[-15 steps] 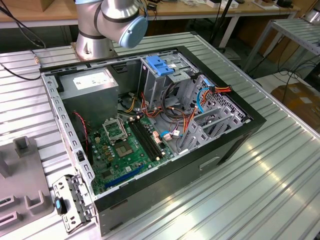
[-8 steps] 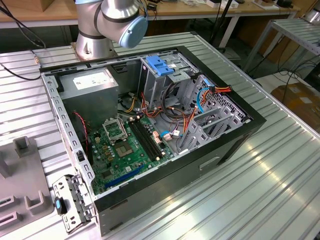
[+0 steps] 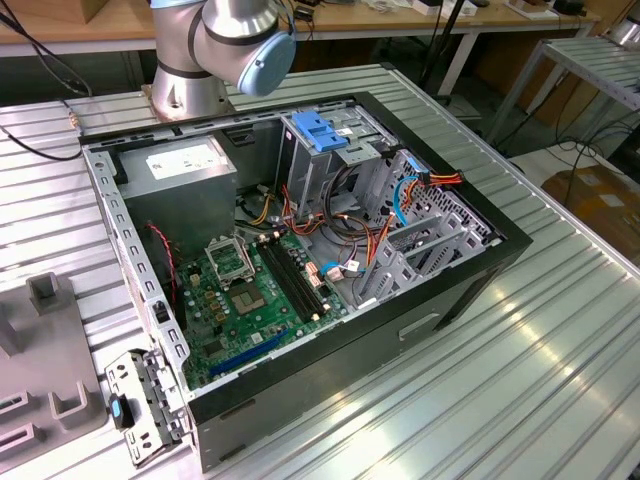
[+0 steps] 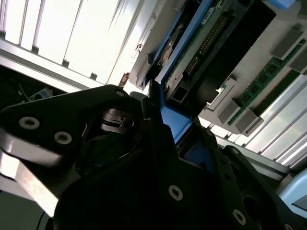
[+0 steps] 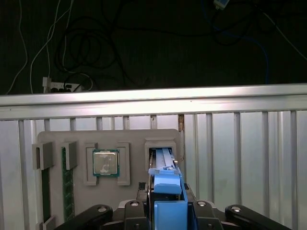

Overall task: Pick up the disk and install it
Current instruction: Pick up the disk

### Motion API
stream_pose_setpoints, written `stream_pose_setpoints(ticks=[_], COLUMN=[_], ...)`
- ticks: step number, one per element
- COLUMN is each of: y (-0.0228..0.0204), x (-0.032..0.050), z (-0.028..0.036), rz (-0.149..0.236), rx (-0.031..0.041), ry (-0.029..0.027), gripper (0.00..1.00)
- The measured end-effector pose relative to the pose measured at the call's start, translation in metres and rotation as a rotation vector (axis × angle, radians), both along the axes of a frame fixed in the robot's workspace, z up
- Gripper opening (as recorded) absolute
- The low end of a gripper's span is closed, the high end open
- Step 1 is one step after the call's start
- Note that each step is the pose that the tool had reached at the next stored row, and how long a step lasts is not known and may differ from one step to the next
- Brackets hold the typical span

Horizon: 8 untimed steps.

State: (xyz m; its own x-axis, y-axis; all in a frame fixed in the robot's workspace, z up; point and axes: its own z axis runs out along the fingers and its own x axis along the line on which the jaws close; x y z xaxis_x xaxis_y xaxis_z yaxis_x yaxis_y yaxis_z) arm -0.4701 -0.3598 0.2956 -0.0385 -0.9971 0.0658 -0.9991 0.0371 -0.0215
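The disk stands on edge over a slot of the grey parts tray, its blue rail facing the camera. In the second wrist view the disk shows its circuit-board side, connector row and blue rail. My gripper has a black finger pressed against each flat side of the disk, so it is shut on it; it appears again as the gripper in the second wrist view. Whether the disk's far end still sits in the slot I cannot tell. The open computer case lies on the table, with its grey drive cage under a blue latch.
The tray also holds a processor chip and memory sticks. In the exterior view the tray lies at the left of the case. A power-supply box, motherboard and loose cables fill the case. The arm's base stands behind it.
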Motion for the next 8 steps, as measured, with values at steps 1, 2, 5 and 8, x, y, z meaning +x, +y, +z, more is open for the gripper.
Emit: stream_pose_setpoints(ticks=[1,2,5,8], y=[0.0000,0.0000,0.0000,0.0000], x=[0.0000,0.0000,0.0000,0.0000], z=[0.0000,0.0000,0.0000,0.0000], rz=[0.000,0.001,0.001,0.001], rx=[0.0000,0.0000,0.0000,0.0000], ry=[-0.0001,-0.0001,-0.0001,-0.0001], gripper=[0.37,0.37,0.37,0.37])
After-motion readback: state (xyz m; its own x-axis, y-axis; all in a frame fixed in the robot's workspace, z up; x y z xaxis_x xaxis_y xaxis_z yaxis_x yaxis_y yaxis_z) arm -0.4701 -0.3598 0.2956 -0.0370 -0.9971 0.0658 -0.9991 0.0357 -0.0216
